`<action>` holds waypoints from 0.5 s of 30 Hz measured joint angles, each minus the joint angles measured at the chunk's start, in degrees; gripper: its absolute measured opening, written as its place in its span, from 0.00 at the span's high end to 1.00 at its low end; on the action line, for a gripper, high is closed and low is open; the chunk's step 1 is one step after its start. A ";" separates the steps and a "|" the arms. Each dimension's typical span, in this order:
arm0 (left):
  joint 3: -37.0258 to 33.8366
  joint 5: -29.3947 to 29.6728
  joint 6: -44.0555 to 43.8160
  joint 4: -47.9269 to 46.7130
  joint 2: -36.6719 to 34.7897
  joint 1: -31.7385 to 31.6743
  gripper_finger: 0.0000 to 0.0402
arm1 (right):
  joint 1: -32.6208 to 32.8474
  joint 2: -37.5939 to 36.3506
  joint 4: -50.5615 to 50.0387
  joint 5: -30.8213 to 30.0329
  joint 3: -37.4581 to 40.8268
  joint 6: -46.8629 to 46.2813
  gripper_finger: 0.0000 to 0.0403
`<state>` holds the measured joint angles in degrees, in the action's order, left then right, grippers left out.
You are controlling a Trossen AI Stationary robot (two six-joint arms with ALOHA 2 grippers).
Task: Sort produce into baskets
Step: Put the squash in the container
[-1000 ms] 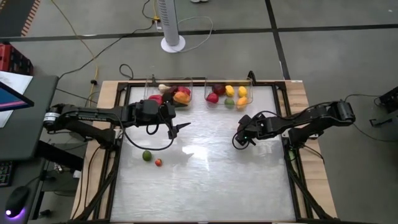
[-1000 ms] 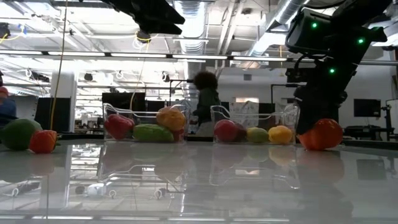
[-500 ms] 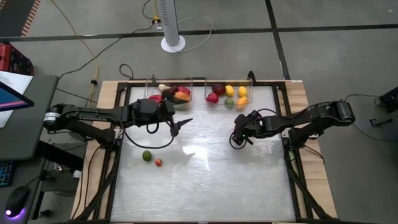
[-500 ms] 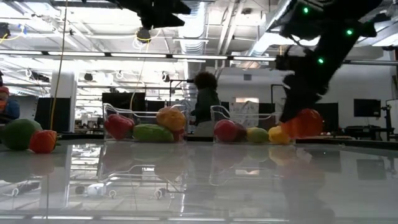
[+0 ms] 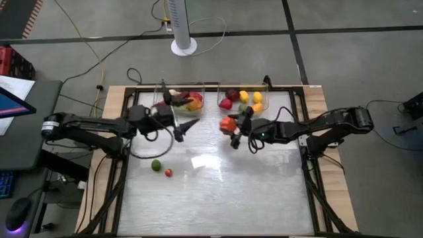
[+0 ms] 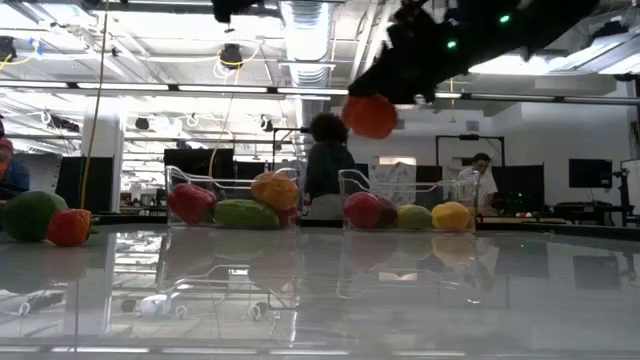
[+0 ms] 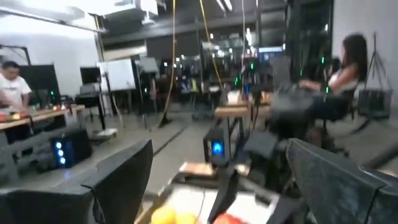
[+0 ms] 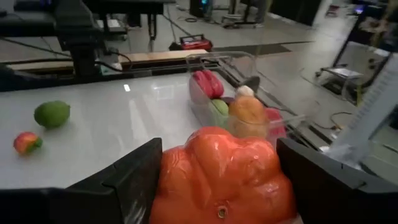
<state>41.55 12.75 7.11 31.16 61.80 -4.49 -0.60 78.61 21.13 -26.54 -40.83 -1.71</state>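
Note:
My right gripper [image 5: 232,129] is shut on an orange pepper [image 5: 229,123], high above the table in the low view [image 6: 372,115], just near of the gap between the two clear baskets. The left basket [image 5: 181,99] and the right basket [image 5: 243,100] stand at the far edge, both holding produce. My left gripper [image 5: 185,125] is open and empty, near of the left basket; its spread fingers show in the left wrist view [image 7: 217,186]. A green lime [image 5: 156,164] and a small red tomato [image 5: 168,172] lie on the table at the left. My right gripper pinches the orange pepper between its two fingers, one [image 8: 134,180] on each of its opposite sides [image 8: 168,186]. The fingers come from the table's right, pointing toward its left. The pepper is lifted clear of the table.
A fan stand [image 5: 184,46] is on the floor beyond the far edge. People show in the room behind the table [image 6: 325,170]. The glossy tabletop [image 5: 225,192] stretches toward the near edge.
My right gripper has gone toward the table's left and up with the orange pepper, which is lifted from the table to well above the baskets' rims. My left gripper has drawn back a little toward the left and the far edge.

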 joint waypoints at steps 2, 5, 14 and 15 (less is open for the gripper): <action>0.71 0.00 -0.93 -1.73 -2.50 0.00 0.11 | -2.17 2.51 2.68 3.75 -1.33 1.53 0.19; 0.78 -0.58 -3.36 -7.41 -6.58 0.00 0.11 | -5.79 7.98 2.27 8.98 -7.17 2.14 0.19; 0.77 -1.55 -7.76 -28.32 -9.18 0.74 0.11 | -15.42 25.22 -4.76 18.94 -30.28 5.44 0.19; 0.77 -1.56 -7.47 -29.62 -9.14 0.74 0.11 | -16.28 27.02 -5.82 19.78 -33.08 5.43 0.19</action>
<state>42.32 11.19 -0.37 1.54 52.66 -3.75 -16.88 105.63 15.31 -6.76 -73.91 3.71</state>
